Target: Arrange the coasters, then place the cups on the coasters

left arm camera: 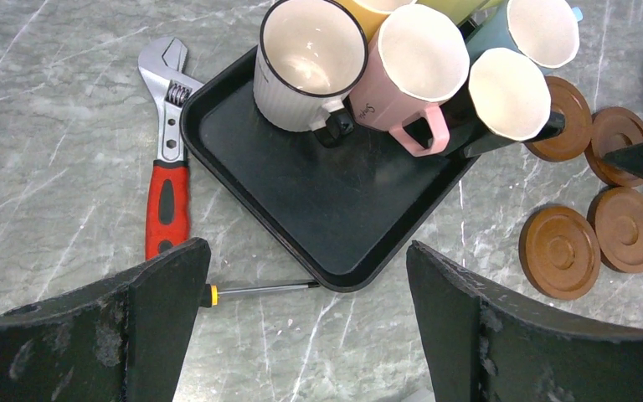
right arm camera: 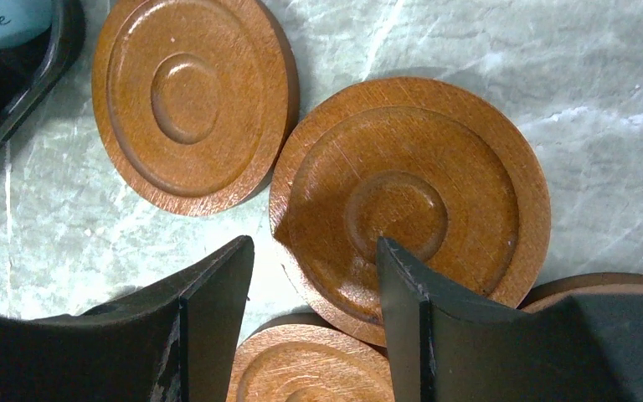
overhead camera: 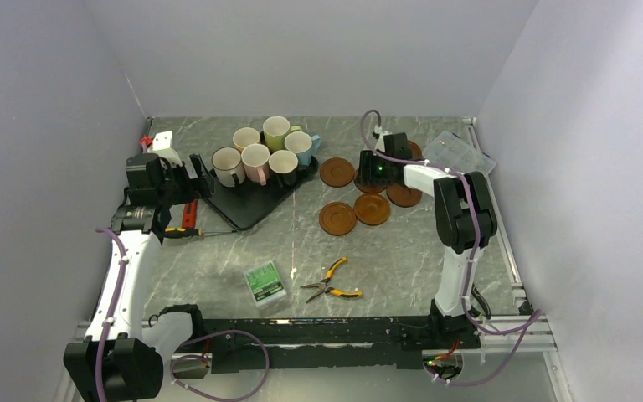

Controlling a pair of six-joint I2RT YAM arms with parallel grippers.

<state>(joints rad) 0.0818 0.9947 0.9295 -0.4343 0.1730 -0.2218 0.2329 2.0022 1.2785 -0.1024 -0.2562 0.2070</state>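
Six cups stand bunched at the far end of a black tray [overhead camera: 251,201]: cream-white [left arm camera: 310,63], pink [left arm camera: 419,63], black [left arm camera: 511,96], light blue [left arm camera: 540,29], with yellow-orange [overhead camera: 245,138] and yellow-green [overhead camera: 276,130] behind. My left gripper [left arm camera: 306,251] hangs open over the table at the tray's near corner, holding nothing. Several reddish-brown coasters lie right of the tray. My right gripper [right arm camera: 312,251] is partly open low over them. It straddles the rim of one coaster [right arm camera: 410,176] that overlaps its neighbours, one finger above its centre and the other off its edge. Another coaster [right arm camera: 188,100] lies flat beside it.
A red-handled wrench [left arm camera: 166,167] and a small screwdriver [left arm camera: 259,290] lie left of the tray. Yellow-handled pliers [overhead camera: 331,280] and a green box [overhead camera: 265,283] sit mid-table. A clear plastic box [overhead camera: 459,152] rests at the far right, by the wall.
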